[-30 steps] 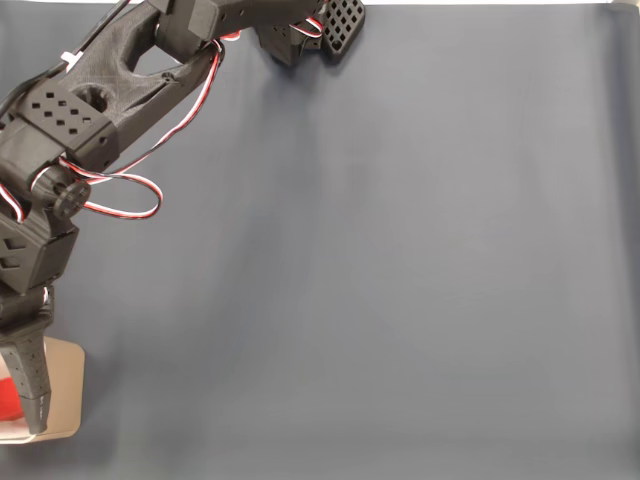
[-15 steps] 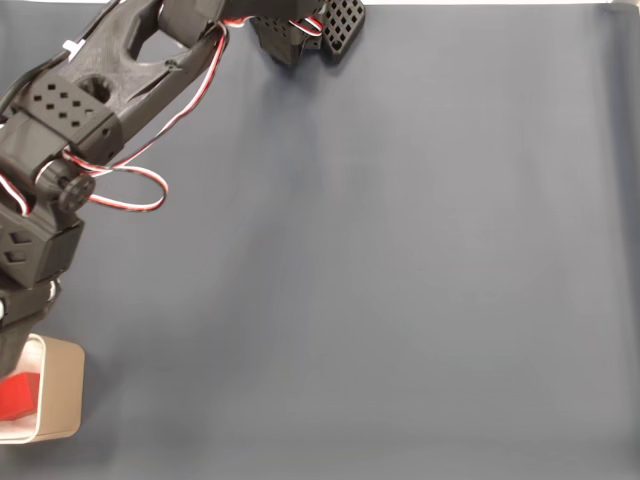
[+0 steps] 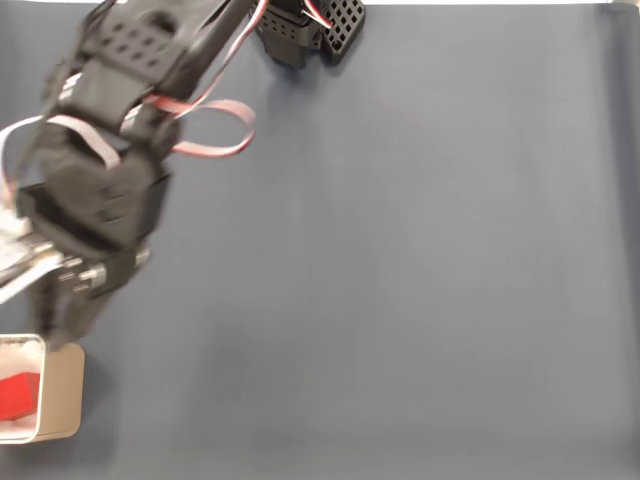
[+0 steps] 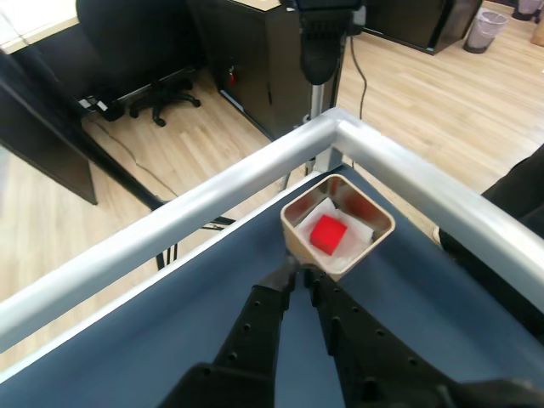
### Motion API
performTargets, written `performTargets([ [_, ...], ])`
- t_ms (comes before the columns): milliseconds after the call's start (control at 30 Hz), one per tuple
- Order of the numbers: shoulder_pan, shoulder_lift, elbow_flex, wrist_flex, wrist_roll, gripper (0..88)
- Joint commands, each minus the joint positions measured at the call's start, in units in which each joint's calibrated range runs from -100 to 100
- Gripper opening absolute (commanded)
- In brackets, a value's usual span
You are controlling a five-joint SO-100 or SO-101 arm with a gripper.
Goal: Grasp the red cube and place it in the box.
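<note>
The red cube [image 3: 18, 397] [image 4: 327, 234] lies inside the tan box [image 3: 62, 395] [image 4: 364, 252], on its white lining. The box stands at the bottom left corner of the blue table in the fixed view. In the wrist view my gripper [image 4: 301, 274] is just short of the box's near corner and above the table, its black fingers [image 4: 263, 319] closed together with nothing between them. In the fixed view the arm is motion-blurred, and the gripper [image 3: 62, 335] hovers just above the box's top edge.
A silver rail [image 4: 212, 200] edges the table and meets at a corner right behind the box; beyond it the floor drops away. The arm's base [image 3: 300, 30] sits at the top edge. The blue mat [image 3: 400, 280] stretches open to the right.
The gripper has pulled up out of the box, leaving the red cube inside. The arm has swung upward and to the right, away from the box.
</note>
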Motion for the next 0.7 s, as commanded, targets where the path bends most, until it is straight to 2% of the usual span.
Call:
performTargets([
  [0,-4.28,-12.96,8.27,-1.36,-0.59,0.0],
  [300,-14.15,-34.89,34.82,-1.85,-0.24,0.0],
  [667,-19.12,-56.46,63.38,-4.64,1.95,0.0],
])
